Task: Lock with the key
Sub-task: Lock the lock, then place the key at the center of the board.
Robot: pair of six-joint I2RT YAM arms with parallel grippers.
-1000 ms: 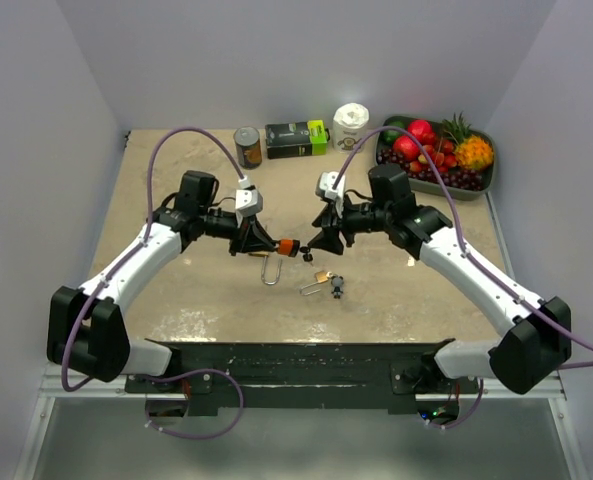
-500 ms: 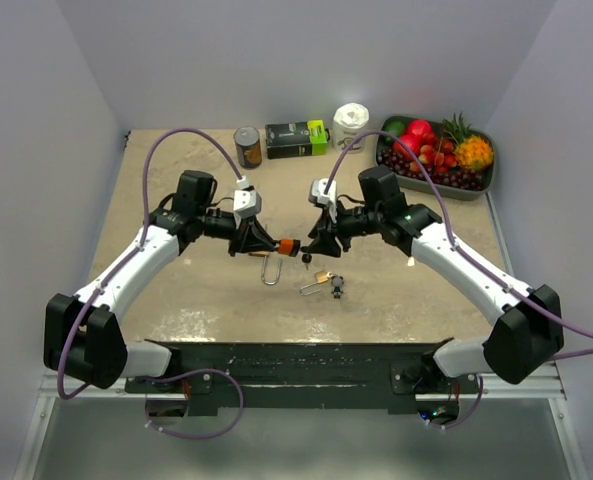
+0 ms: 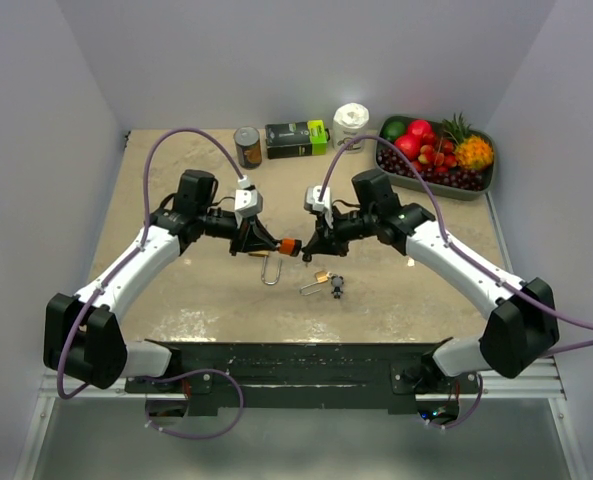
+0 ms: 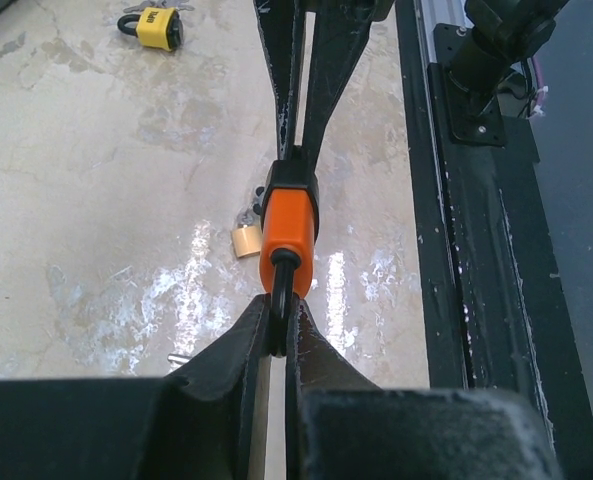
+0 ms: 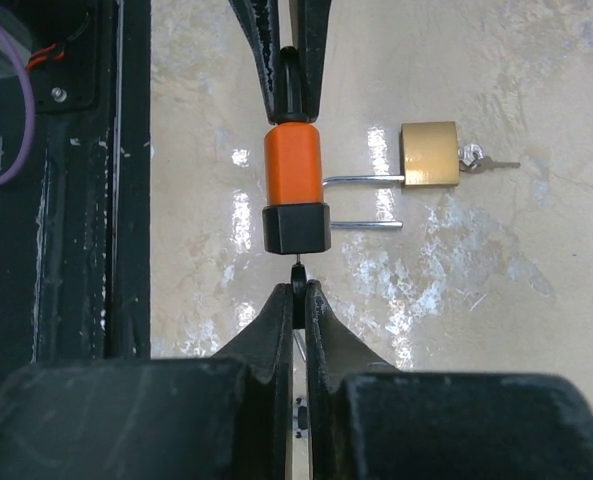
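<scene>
Left gripper pinches the orange padlock, right gripper pinches the key at its keyhole; the turn looks not yet done.

table | can | box | white tub | fruit tray | long-shackle padlock | small padlock

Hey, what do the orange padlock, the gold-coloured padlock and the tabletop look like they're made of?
Orange padlock: smooth matte orange cover, likely plastic, black end cap.
Gold padlock: probably brass, dull yellow metal body, shiny steel-looking shackle.
Table: glossy marble-look surface, veined beige with glare; real stone or laminate unclear.
</scene>
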